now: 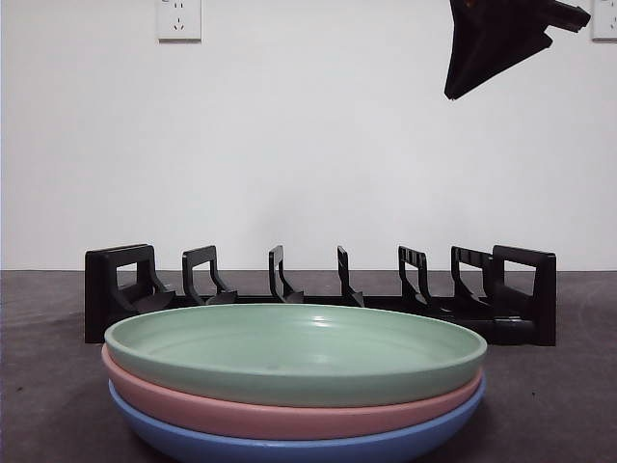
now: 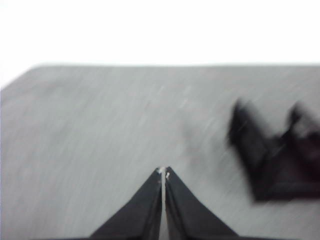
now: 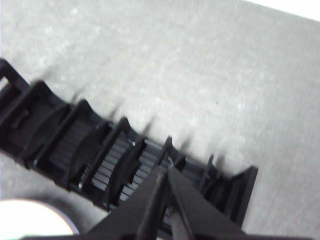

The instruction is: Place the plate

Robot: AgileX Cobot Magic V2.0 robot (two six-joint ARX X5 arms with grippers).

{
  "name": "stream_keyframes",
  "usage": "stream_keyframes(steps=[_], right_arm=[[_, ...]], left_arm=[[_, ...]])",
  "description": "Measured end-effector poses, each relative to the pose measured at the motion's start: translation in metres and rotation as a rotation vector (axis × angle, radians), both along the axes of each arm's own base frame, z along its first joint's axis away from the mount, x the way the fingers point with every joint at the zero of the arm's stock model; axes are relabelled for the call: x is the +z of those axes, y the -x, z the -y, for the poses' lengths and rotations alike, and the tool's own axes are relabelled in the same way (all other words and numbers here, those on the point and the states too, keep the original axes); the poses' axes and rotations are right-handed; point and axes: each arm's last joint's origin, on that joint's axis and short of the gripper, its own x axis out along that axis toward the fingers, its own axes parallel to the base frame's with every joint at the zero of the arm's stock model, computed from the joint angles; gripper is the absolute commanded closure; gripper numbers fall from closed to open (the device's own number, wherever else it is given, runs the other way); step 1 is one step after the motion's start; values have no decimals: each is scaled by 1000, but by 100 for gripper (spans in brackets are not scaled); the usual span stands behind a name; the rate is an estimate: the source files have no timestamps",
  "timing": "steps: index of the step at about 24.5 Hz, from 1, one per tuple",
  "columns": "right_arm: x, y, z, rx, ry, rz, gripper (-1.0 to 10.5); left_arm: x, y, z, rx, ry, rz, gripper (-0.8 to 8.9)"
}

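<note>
Plates (image 1: 294,371) stacked before rack (image 1: 318,289); fingers (image 3: 166,172) closed.

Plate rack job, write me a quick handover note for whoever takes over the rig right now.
Left gripper: shut, empty, over bare table with one end of the rack off to the side.
Right gripper: shut, empty, above the black plate rack; probably the dark tip high in the front view.
Plates: green plate on pink plate on blue plate, stacked on the table in front of the rack.
Done: nothing placed; no plate stands in the rack.
Left: pick up the green plate, probably first, and stand it in a rack slot.
</note>
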Motion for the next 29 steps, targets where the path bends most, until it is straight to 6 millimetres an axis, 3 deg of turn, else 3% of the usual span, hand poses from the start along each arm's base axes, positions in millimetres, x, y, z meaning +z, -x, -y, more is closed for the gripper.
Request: stream_keyframes(steps=[1, 23, 27, 29], right_arm=[[1, 0, 0, 0, -4, 8, 927], [11, -5, -2, 4, -41, 123, 927], [9, 0, 13, -48, 35, 173, 927], [-1, 13, 33, -107, 52, 218, 927]], left_arm=[[-7, 1, -1, 13, 3, -9, 806], [-5, 6, -5, 61, 82, 22, 806], [-5, 6, -5, 61, 82, 22, 806], [-5, 6, -5, 61, 82, 22, 806]])
